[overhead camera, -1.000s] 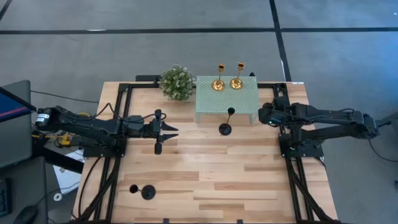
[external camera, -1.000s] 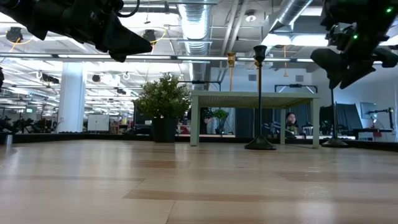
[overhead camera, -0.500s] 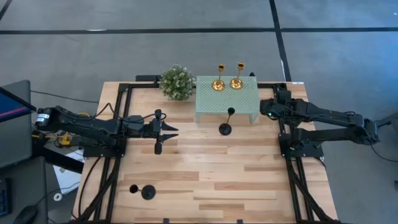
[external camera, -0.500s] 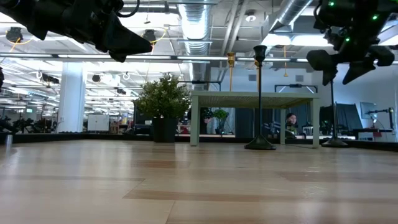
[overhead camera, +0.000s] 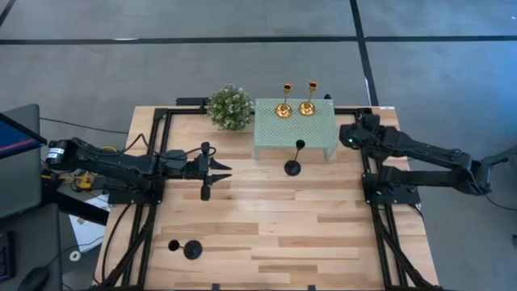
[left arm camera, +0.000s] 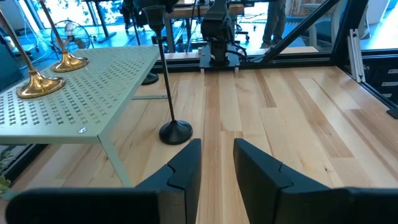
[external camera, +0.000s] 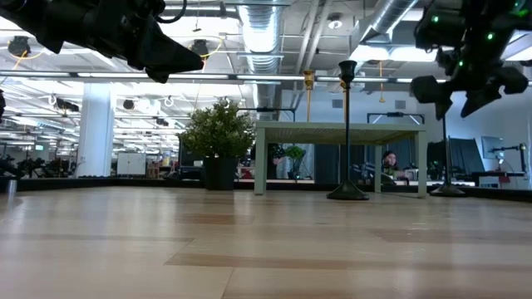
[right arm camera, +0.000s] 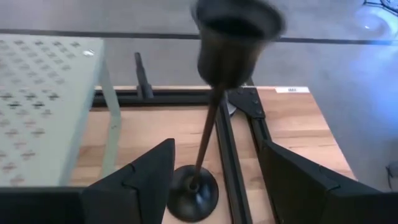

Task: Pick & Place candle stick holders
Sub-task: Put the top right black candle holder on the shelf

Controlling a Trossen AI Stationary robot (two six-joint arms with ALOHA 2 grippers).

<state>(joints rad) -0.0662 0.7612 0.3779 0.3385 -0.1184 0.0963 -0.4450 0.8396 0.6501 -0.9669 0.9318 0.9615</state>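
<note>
Two gold candle stick holders (overhead camera: pixel 284 105) (overhead camera: pixel 308 103) stand on the mint-green stand (overhead camera: pixel 315 129). One black holder (overhead camera: pixel 293 162) stands upright on its disc base in front of the stand. Another (overhead camera: pixel 184 247) stands upright near the table's near left corner. A further black holder (right arm camera: pixel 208 124) stands upright by the far right frame rail, its thin stem (external camera: pixel 443 149) below my right gripper (external camera: pixel 465 87). That gripper is open, with a finger on either side of the holder and clear of it. My left gripper (overhead camera: pixel 220 170) hovers at the table's left, open by a narrow gap, with nothing between its fingers.
A leafy green plant ball (overhead camera: pixel 229 107) sits left of the stand at the far edge. Black frame rails (overhead camera: pixel 376 218) run along the table's left and right sides. A short black post (right arm camera: pixel 140 74) stands behind the stand's far right corner. Bare wood lies across the table's middle.
My right gripper has swung toward the table's far edge, over the black holder by the right rail, rolling and tipping as it went. Its fingers have spread wider apart. The left arm and all holders have kept still.
</note>
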